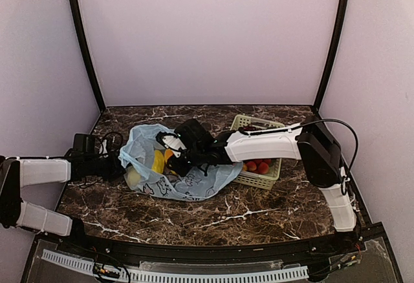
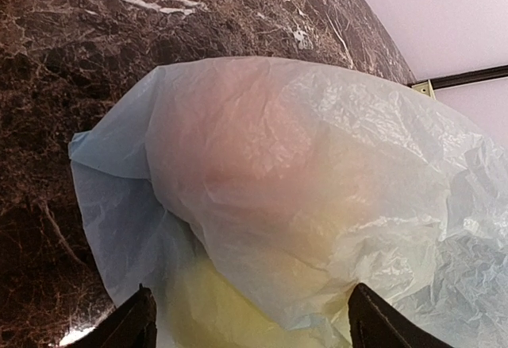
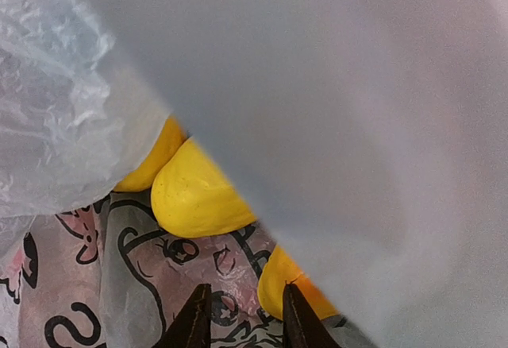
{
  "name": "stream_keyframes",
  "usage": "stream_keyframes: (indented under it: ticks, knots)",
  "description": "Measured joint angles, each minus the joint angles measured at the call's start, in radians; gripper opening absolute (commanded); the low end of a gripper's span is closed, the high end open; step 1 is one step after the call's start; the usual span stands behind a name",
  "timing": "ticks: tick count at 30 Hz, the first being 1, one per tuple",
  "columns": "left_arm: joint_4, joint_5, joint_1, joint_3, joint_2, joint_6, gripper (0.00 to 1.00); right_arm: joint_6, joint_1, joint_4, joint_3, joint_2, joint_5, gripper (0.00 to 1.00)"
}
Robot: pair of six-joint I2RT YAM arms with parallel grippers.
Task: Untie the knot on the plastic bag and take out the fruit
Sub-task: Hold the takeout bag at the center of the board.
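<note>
Three yellow fruit (image 3: 194, 197) bare from right wrist; from left, plastic bag (image 2: 317, 165) film.

The plastic bag (image 2: 302, 189) bulges on the marble tabletop (image 2: 71, 70) (pink, yellow fruit (image 2: 238, 165) inside), between the left hand's (image 2: 254, 324) spread fingers.

This is looking like a robotics lab booth: plain pale panels (image 1: 207, 37) and black frame posts (image 1: 83, 44) are enclosing a dark marble-patterned worktop (image 1: 226, 215), with the left arm (image 1: 42, 171) and right arm (image 1: 265, 146) working over it.
</note>
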Motion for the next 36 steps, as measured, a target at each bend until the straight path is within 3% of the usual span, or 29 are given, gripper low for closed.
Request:
stream_keyframes:
  ticks: [3,8,13,21,29,36]
  knots:
    - [0.029,0.026,0.000,-0.005,0.027,-0.004,0.78,0.005,0.000,0.000,0.006,0.001,-0.008,0.29]
    - [0.058,0.048,0.000,-0.006,0.053,-0.014,0.41,0.017,0.000,0.000,0.012,0.003,-0.019,0.29]
    - [0.070,0.053,0.000,-0.007,0.068,-0.011,0.20,0.044,-0.005,0.004,0.024,0.019,-0.050,0.29]
    - [0.069,0.044,0.000,-0.007,0.098,0.005,0.07,0.084,-0.013,0.014,0.034,0.047,-0.085,0.29]
    - [0.067,0.023,-0.010,-0.007,0.125,0.024,0.03,0.130,-0.023,0.018,0.061,0.072,-0.127,0.32]
    - [0.071,0.003,-0.085,-0.007,0.174,0.032,0.02,0.159,-0.033,0.023,0.062,0.072,-0.149,0.38]
